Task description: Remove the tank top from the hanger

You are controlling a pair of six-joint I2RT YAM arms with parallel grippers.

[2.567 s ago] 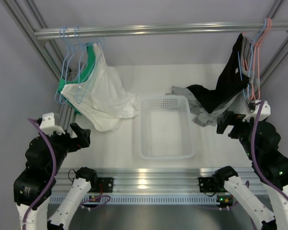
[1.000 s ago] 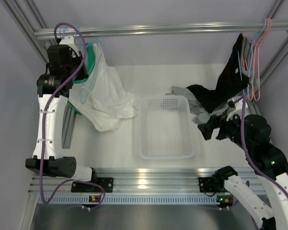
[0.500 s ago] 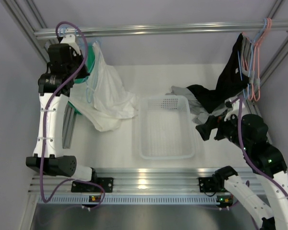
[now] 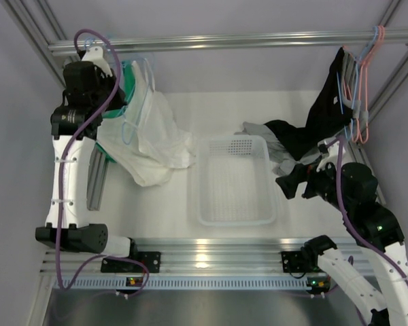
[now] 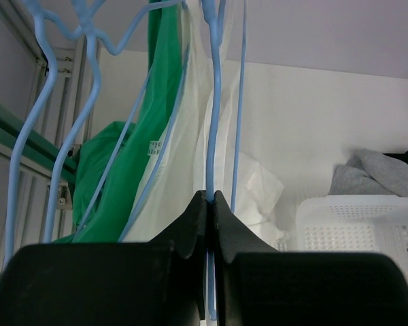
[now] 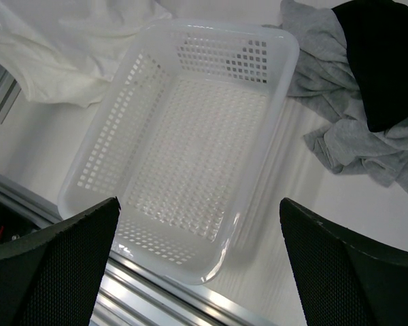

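Note:
The tank top is thin white cloth hanging from the light-blue wire hanger at the rail's left end. Its lower part merges with more white cloth that trails onto the table. My left gripper is raised beside it. In the left wrist view that gripper is shut on one upright wire of the hanger, and pale cloth hangs just behind it. My right gripper is open, well above the table at the basket's right side. In its own view the right gripper holds nothing.
A white mesh basket stands mid-table. A green garment and more blue hangers hang beside the tank top. Grey and black clothes lie right of the basket. A black garment and pink hanger hang at the right.
My left gripper has closed onto the hanger wire. The hanger and white cloth have swung slightly rightward. The right arm has edged a little to the left.

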